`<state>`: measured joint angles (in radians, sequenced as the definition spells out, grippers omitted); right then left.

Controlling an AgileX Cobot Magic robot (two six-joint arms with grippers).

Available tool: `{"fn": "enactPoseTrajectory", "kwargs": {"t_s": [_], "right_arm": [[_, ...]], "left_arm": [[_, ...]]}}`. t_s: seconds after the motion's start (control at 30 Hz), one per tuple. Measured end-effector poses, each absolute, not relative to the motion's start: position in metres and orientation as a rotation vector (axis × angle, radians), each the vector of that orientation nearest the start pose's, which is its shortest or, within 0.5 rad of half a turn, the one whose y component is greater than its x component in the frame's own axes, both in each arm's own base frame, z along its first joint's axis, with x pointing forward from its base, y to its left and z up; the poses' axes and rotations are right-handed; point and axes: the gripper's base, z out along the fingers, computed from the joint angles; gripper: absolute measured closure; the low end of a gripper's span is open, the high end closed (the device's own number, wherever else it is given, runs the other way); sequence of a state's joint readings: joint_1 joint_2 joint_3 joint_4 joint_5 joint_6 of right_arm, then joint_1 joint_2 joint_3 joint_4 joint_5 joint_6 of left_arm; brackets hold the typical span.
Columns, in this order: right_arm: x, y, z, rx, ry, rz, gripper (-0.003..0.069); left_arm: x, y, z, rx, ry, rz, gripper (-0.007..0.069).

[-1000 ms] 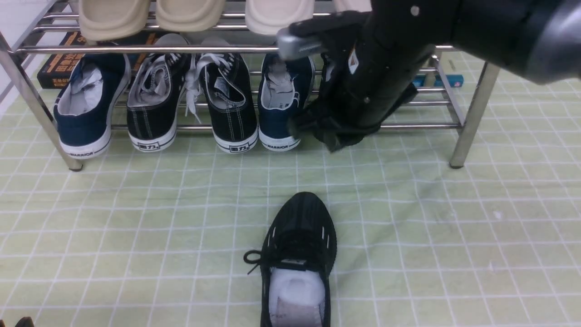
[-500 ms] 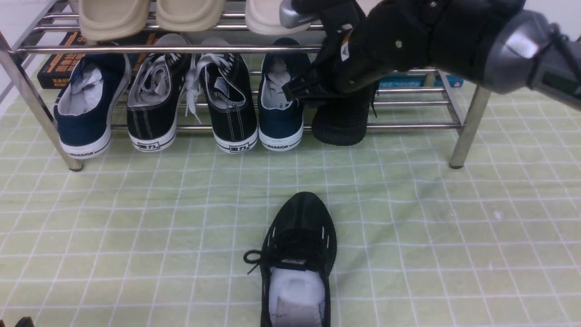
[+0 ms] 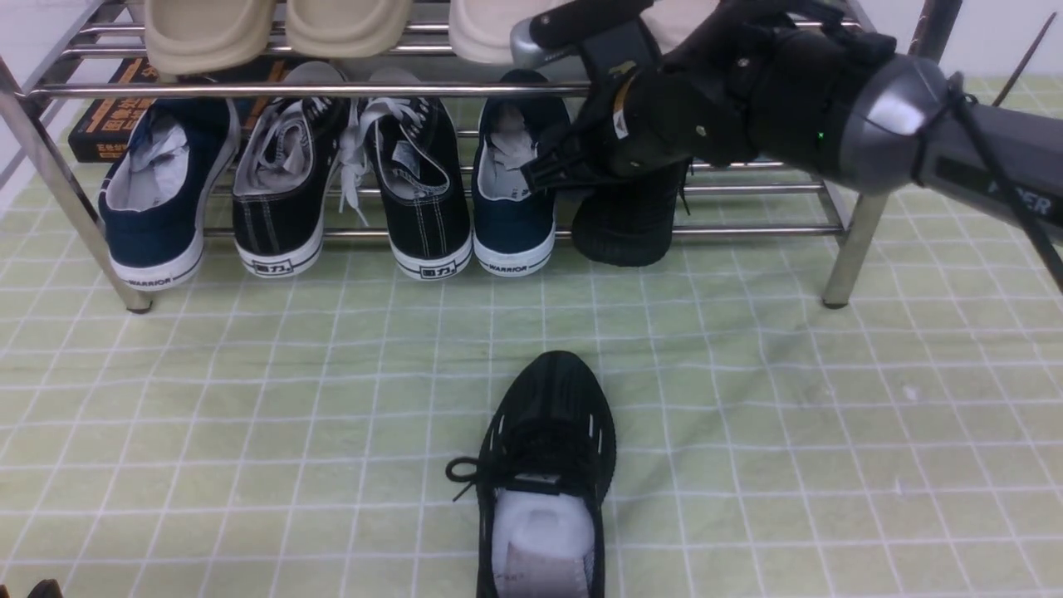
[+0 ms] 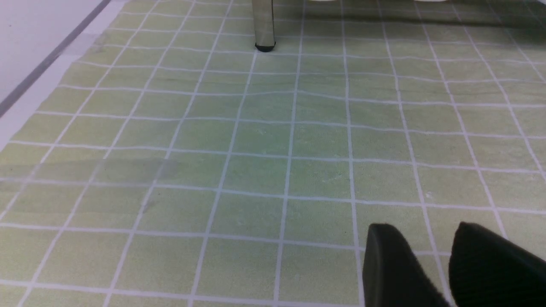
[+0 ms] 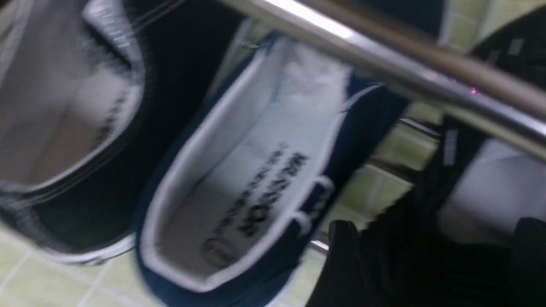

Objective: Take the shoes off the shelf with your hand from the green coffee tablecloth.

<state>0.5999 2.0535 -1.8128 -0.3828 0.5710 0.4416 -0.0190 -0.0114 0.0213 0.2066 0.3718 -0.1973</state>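
Cloth [image 3: 789,399], in front of the shelf [image 3: 764,232]: bare on both sides of the black shoe on the cloth [image 3: 548,448], which lies in the middle, toe toward the shelf
Lower tier, left to middle: row of four sneakers [image 3: 419,199] packed close, heels outward; upper front bar [image 3: 249,89] caps the entry just above them
Lower tier, next slot: black shoe on the shelf [image 3: 623,237], right tool [image 3: 558,169] at its opening, jaws spread
Lower tier, right end: bare rails up to the right leg [image 3: 851,249], arm crossing above
Top tier: slippers [image 3: 345,25] overhanging the front
Left tool [image 4: 426,243]: jaws apart, bare cloth ahead up to one shelf leg [image 4: 263,25]
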Motion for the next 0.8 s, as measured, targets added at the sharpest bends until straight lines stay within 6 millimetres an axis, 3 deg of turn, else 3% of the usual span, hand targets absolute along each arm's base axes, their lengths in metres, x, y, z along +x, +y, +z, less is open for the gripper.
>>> {"fn": "enactPoseTrajectory", "kwargs": {"t_s": [0.2, 0.3, 0.4, 0.5, 0.57, 0.7, 0.8], "right_arm": [[0.414, 0.257, 0.274, -0.381, 2.231, 0.133, 0.0173], [0.415, 0.258, 0.268, -0.374, 2.248, 0.132, 0.0236], [0.414, 0.258, 0.265, -0.364, 2.270, 0.130, 0.0328], [0.411, 0.256, 0.264, -0.341, 2.316, 0.122, 0.0566], [0.406, 0.253, 0.270, -0.327, 2.352, 0.122, 0.0637], [0.393, 0.245, 0.286, -0.352, 2.417, 0.118, 0.0636], [0.364, 0.236, 0.319, -0.444, 2.505, 0.188, 0.0636]], "left_arm": [[0.053, 0.006, 0.174, -0.038, 1.857, 0.053, 0.0383], [0.053, 0.006, 0.174, -0.038, 1.857, 0.053, 0.0383], [0.053, 0.006, 0.174, -0.038, 1.857, 0.053, 0.0383], [0.053, 0.006, 0.174, -0.038, 1.857, 0.053, 0.0383], [0.053, 0.006, 0.174, -0.038, 1.857, 0.053, 0.0383], [0.053, 0.006, 0.174, -0.038, 1.857, 0.053, 0.0383], [0.053, 0.006, 0.174, -0.038, 1.857, 0.053, 0.0383]]}}
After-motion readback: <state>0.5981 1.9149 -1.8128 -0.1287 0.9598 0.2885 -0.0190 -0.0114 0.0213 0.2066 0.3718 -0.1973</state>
